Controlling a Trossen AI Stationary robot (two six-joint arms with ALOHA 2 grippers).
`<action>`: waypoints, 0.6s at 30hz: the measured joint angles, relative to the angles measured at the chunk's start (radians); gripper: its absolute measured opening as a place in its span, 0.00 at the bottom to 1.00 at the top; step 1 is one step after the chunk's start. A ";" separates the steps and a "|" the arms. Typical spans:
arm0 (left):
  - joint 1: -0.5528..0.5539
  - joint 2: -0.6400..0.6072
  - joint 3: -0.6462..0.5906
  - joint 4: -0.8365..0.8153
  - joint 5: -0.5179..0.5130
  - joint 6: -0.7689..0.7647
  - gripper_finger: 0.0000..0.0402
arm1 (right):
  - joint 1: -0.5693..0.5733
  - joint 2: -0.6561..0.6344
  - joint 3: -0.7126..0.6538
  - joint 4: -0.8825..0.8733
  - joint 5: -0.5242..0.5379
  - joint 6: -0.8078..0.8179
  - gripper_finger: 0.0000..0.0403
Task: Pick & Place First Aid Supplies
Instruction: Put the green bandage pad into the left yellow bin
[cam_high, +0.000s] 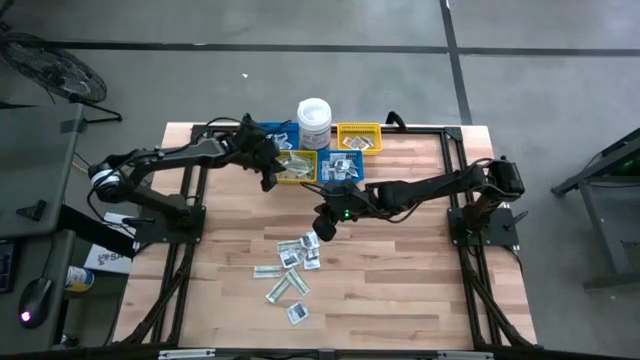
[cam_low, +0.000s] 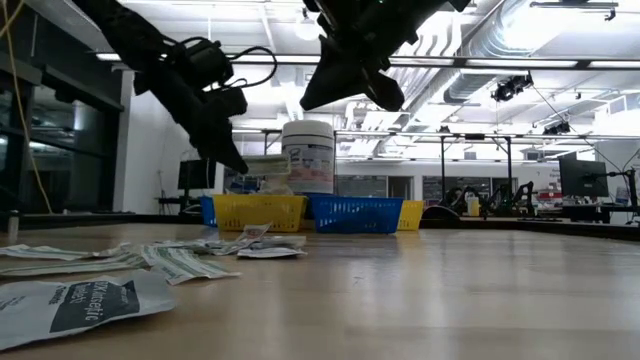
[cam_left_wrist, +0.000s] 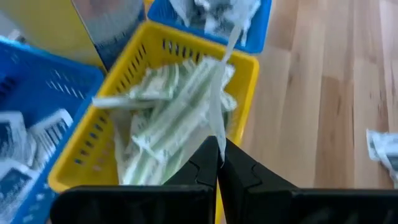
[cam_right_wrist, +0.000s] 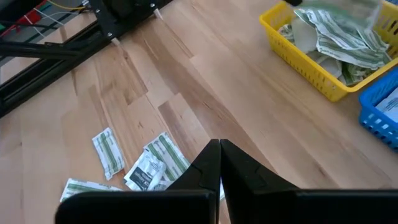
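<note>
On the wooden table the sorting is, I judge, partly done. The yellow bin already holds many green-and-white strip packets, and the blue bin beside it holds white square packets. A loose pile of packets is left on the table, near its middle. The left gripper hangs over the yellow bin with fingers pressed on one thin strip. The right gripper hovers above the pile, fingers closed and empty.

Wooden table: packets, bins, tub
</note>
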 joint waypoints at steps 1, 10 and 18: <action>0.000 0.007 0.008 -0.024 0.001 0.010 0.00 | 0.000 0.000 0.000 0.000 0.001 0.003 0.00; 0.000 0.058 0.022 -0.125 0.005 0.070 0.00 | 0.000 0.000 0.000 -0.002 0.003 0.007 0.00; 0.000 0.065 0.021 -0.127 -0.081 0.076 0.00 | 0.000 0.000 0.000 -0.002 0.003 0.007 0.00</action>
